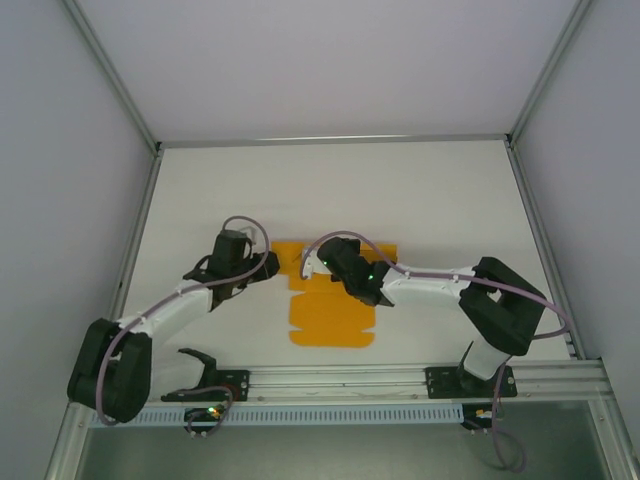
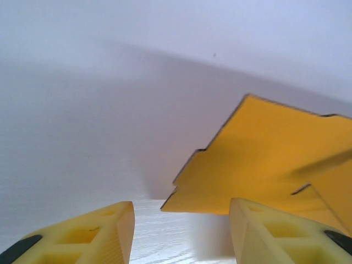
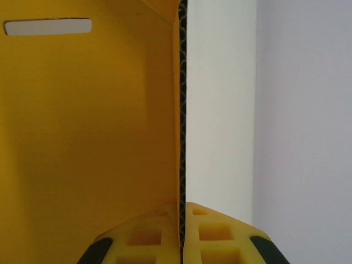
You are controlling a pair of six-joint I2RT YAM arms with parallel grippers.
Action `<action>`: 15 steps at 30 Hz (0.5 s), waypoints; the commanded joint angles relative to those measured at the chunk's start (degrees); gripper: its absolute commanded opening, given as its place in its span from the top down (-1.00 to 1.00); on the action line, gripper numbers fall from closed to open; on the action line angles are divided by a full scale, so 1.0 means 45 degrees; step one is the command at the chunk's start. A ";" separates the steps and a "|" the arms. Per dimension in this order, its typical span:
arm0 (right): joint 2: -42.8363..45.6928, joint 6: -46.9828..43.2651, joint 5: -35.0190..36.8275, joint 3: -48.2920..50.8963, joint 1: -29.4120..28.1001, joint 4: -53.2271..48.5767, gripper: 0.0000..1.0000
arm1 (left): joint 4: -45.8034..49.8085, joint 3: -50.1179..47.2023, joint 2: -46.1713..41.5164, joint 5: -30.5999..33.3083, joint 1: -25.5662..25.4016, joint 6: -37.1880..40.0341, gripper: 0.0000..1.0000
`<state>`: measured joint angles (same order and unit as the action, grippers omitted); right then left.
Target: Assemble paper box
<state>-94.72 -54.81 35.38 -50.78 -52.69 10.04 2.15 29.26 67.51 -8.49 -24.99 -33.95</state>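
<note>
White-shelled arms [image 1: 180,305], black joints, lilac cables [image 1: 243,218] (small green lights [image 1: 370,268]), yellow latticed fingers [image 2: 118,225].

Item: paper box [image 1: 330,322]. Orange-yellow corrugated card, die-cut, unassembled sheet with notched flaps. Mostly flat on white table [image 1: 400,190], mid-width, towards near edge. One flap raised, edge-on in right wrist view, fluted core showing. Adjoining panel with narrow oblong slot.

White table [image 1: 420,200], faint wood grain. The orange paper box [image 1: 330,322] sits on it as a die-cut sheet, roughly mid-width and closer to the near edge. Its near panel lies flat on the surface, far part is lifted off it. Aluminium rail [image 1: 400,378] runs along the near edge.
</note>
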 commanded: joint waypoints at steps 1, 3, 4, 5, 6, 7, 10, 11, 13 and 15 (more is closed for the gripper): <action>-0.0497 -0.1842 0.1283 0.0347 -0.0085 0.2240 1.00 | 0.0710 0.0302 -0.0703 -0.0020 0.0050 -0.0214 0.00; -0.0751 -0.2733 0.1458 0.0504 -0.0087 0.3296 1.00 | 0.0630 0.0519 -0.0992 -0.0561 0.0031 -0.0116 0.00; -0.0839 -0.2872 0.1427 0.0472 -0.0087 0.3413 1.00 | 0.0444 0.0601 -0.1099 -0.0948 0.0032 -0.0038 0.00; -0.0849 -0.2807 0.1350 0.0356 -0.0077 0.3261 1.00 | 0.0170 0.0673 -0.1149 -0.1346 0.0017 0.0079 0.00; -0.0861 -0.2597 0.1147 0.0215 -0.0059 0.2951 1.00 | -0.0188 0.0742 -0.1125 -0.1839 -0.0027 0.0285 0.00; -0.0837 -0.2378 0.0883 0.0140 -0.0051 0.2727 1.00 | -0.0487 0.0820 -0.1006 -0.2230 -0.0051 0.0417 0.00; -0.0849 -0.1927 0.0189 0.0149 0.0027 0.2897 1.00 | -0.0829 0.1316 -0.0343 -0.2952 -0.0110 0.0384 0.01; -0.0881 -0.1937 0.0095 0.0194 0.0077 0.3121 1.00 | -0.1025 0.1452 -0.0057 -0.3250 -0.0129 0.0340 0.03; -0.0936 -0.1796 -0.0042 0.0115 0.0243 0.3146 1.00 | -0.1208 0.1673 0.0433 -0.3661 -0.0329 0.0720 0.09; -0.0772 -0.1460 -0.0537 0.0076 0.0446 0.2737 1.00 | -0.0657 0.1946 0.0723 -0.3237 -0.0654 0.1797 0.10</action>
<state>-98.13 -63.00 35.90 -49.43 -51.90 22.55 -1.19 36.05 69.49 -20.58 -26.39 -31.55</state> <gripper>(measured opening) 0.059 0.451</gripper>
